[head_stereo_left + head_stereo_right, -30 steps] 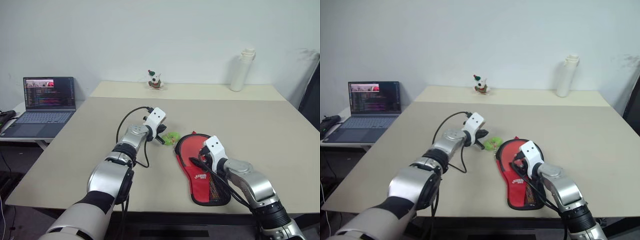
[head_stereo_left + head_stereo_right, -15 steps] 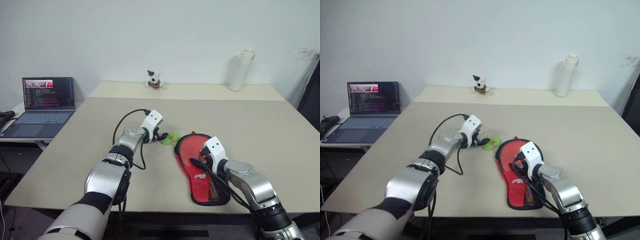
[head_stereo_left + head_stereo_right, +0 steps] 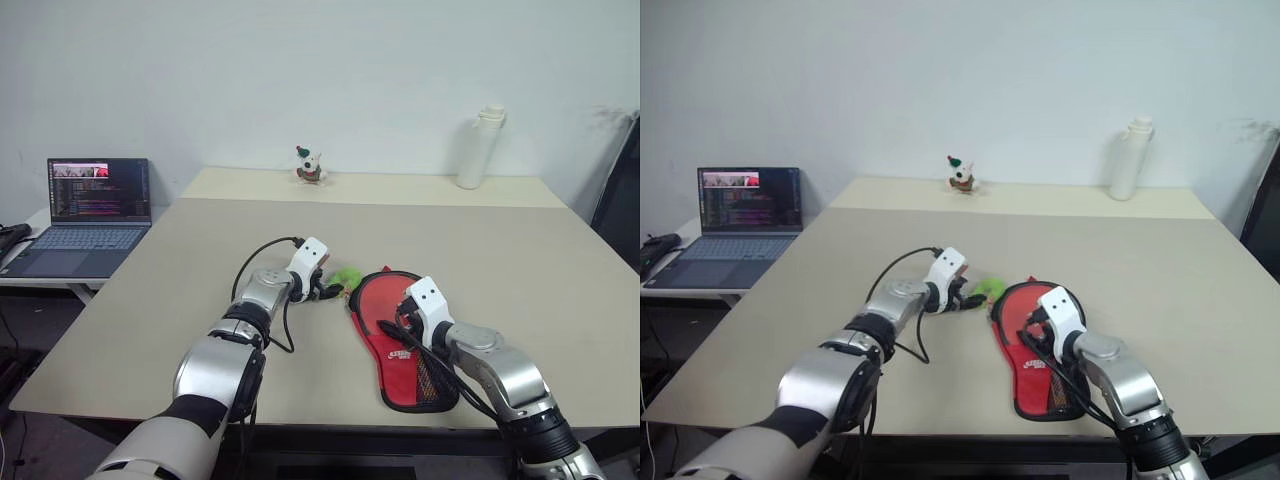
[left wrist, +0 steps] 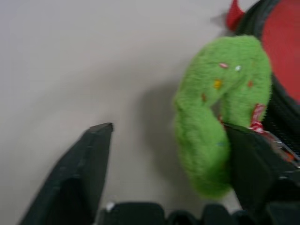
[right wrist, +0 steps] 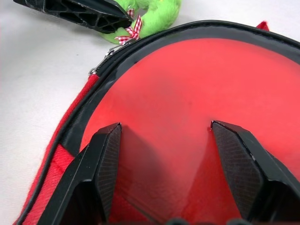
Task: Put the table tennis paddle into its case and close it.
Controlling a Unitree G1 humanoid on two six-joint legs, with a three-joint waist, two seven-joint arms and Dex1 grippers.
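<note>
Paddle [image 5: 197, 93] seated in case [image 3: 412, 385], near table [image 3: 560, 300] front edge; zip unclosed. Left gripper [image 4: 164, 154] wide around green plush zip-pull [image 4: 220, 112]; right gripper [image 5: 164, 136] wide, pressing paddle.

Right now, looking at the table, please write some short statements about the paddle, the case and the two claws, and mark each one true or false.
1. The table tennis paddle lies with its red face inside the open case. True.
2. The left claw is shut on the paddle handle. False: it is open, beside a green plush charm at the case's edge.
3. The right claw is open, with both fingers over the red face. True.
4. The white bottle stands between the two arms. False: it stands at the far side of the table.
5. A laptop sits open on a side desk to the robot's left. True.
</note>
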